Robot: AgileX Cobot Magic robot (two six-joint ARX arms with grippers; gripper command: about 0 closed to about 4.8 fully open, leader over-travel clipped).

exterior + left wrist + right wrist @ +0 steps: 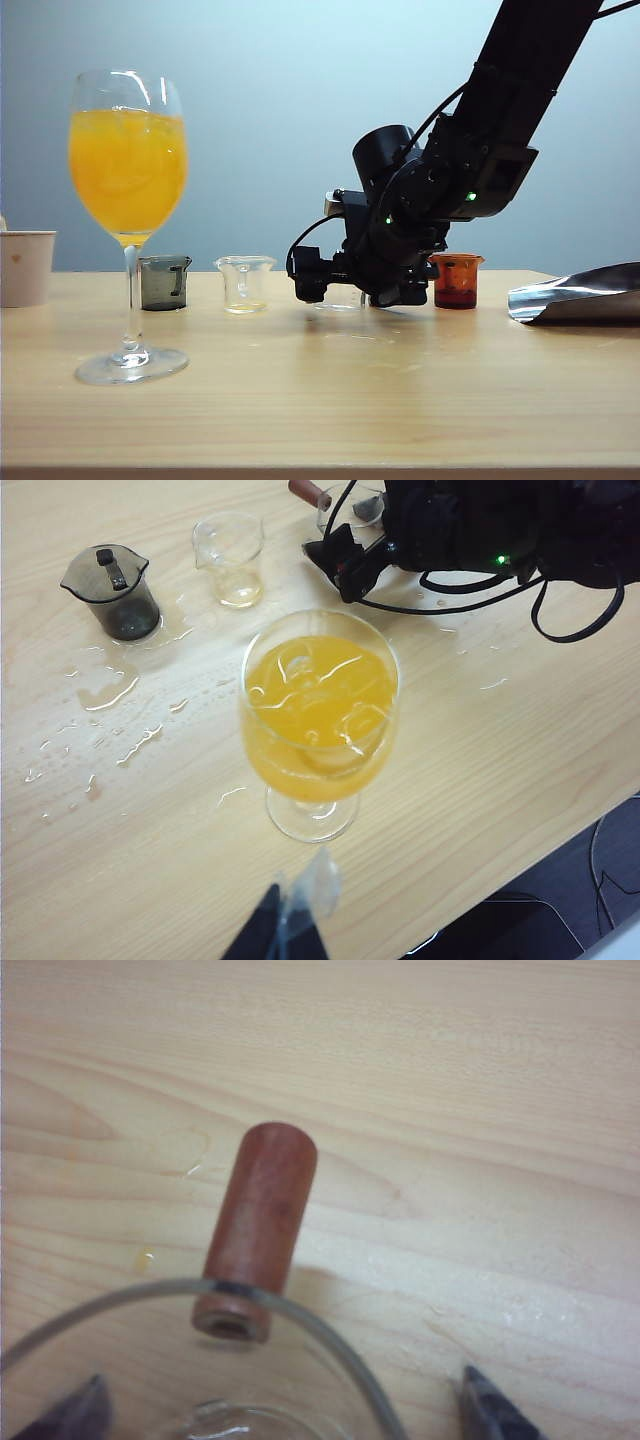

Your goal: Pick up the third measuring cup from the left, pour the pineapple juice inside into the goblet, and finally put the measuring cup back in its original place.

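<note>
Exterior view, risk: my right gripper (345, 290) sits low on the tabletop (320, 400) around the third measuring cup (340, 297), which is set back in the row between the clear flared cup (244, 284) and the amber-brown cup (457, 280). If I pull away crooked, I judge a finger could catch the rim and tip it.
Exterior view, containers: the goblet (128, 225) stands well to the left, bowl filled high with opaque orange-yellow drink. The grey cup (164, 282) is too dark to read; the flared cup holds a pale trace; the amber cup holds a dark layer.
Left wrist view, risk: my left gripper (285, 935) hangs near the goblet's (318, 715) foot, jaws close together, whether fully closed I cannot tell. Spilled droplets (110, 685) wet the tabletop; a nudge to so full a glass would add more.
Right wrist view, jaws: spread wide, one tip on each side of the third measuring cup (200, 1360), holding nothing.
Right wrist view, contents: its reddish-brown handle (257, 1232) points away; I see no pineapple juice left in the part visible.
</note>
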